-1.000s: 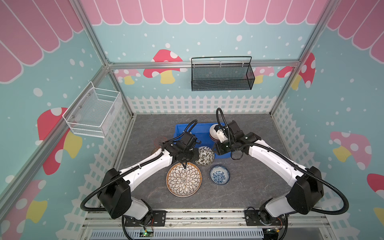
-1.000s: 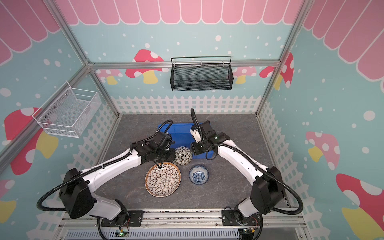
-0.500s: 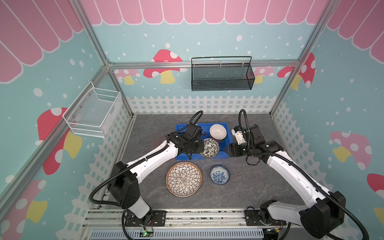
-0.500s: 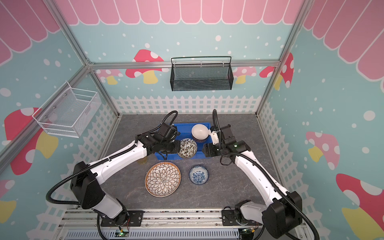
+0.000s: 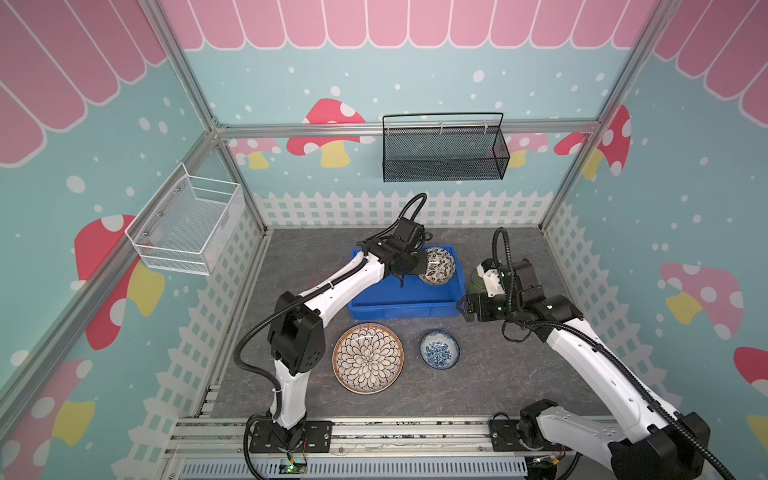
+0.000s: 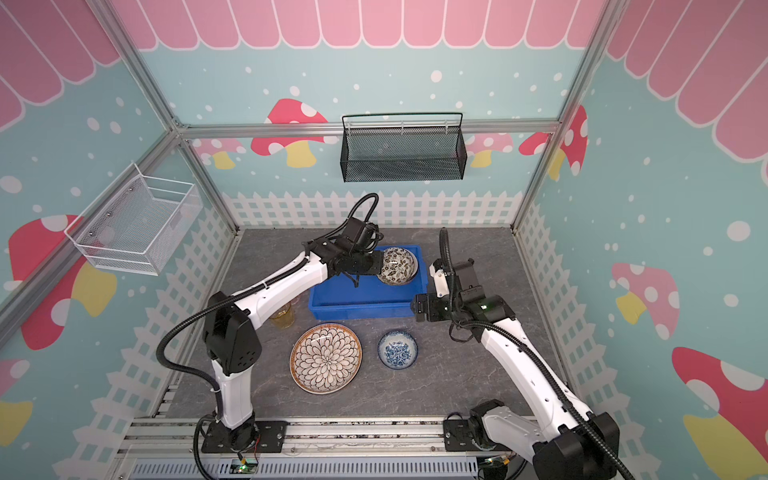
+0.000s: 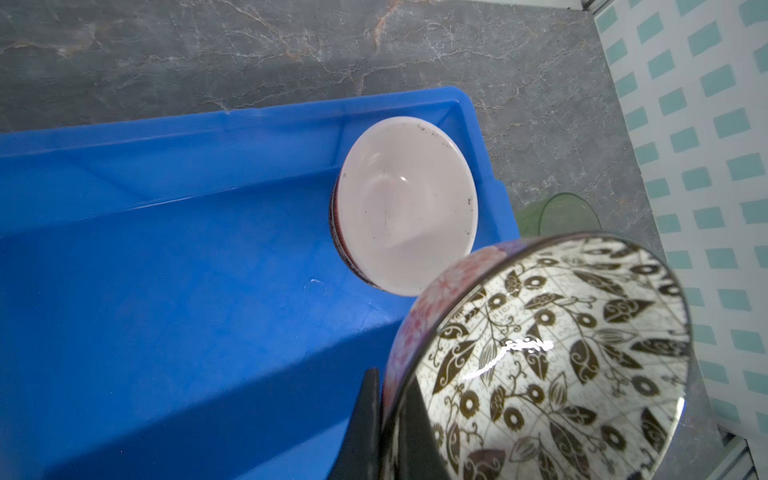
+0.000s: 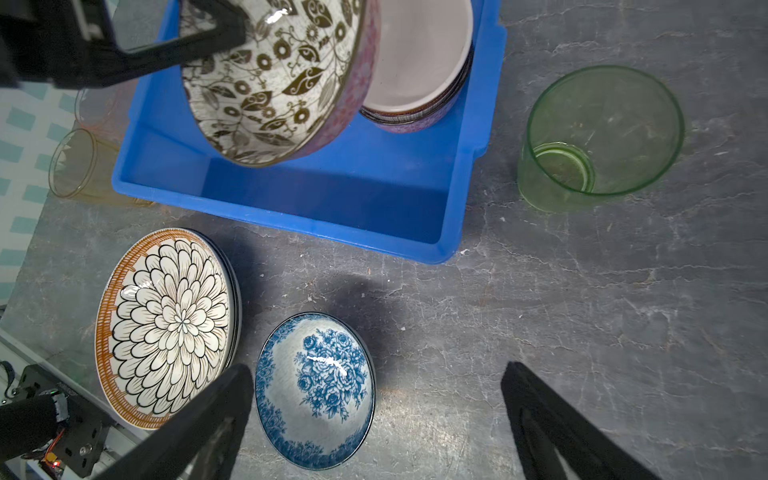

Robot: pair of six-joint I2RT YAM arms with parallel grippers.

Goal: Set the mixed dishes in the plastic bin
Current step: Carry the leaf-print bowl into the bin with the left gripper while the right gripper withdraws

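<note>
The bright blue plastic bin (image 5: 399, 309) (image 8: 291, 224) sat on the grey marble tabletop (image 5: 498, 374), and everything else was placed around it. The petal-pattern plate (image 5: 368, 358) (image 8: 166, 324) lay flat on the tabletop just outside the bin's front wall, the wall nearest the arm bases.

Over the bin's far corner on the right arm's side, the leaf-pattern bowl (image 5: 436, 266) (image 7: 561, 353) hung tilted. The left gripper (image 7: 390, 424) was clamped on its rim, one finger inside and one outside. Below it, a pale-lined bowl (image 7: 405, 208) (image 8: 419, 54) rested inside that same corner; whether the two bowls touched could not be told.

The right gripper (image 8: 376, 368) hovered just off the bin's front corner on its own side, with its jaws spread wide and holding nothing.

The blue floral bowl (image 5: 439, 349) (image 8: 316, 386) stood upright outside the front wall, near that corner. The green cup (image 8: 598, 137) stood upright beside the bin's right-arm end. The amber cup (image 6: 283, 316) stood off the opposite front corner.
</note>
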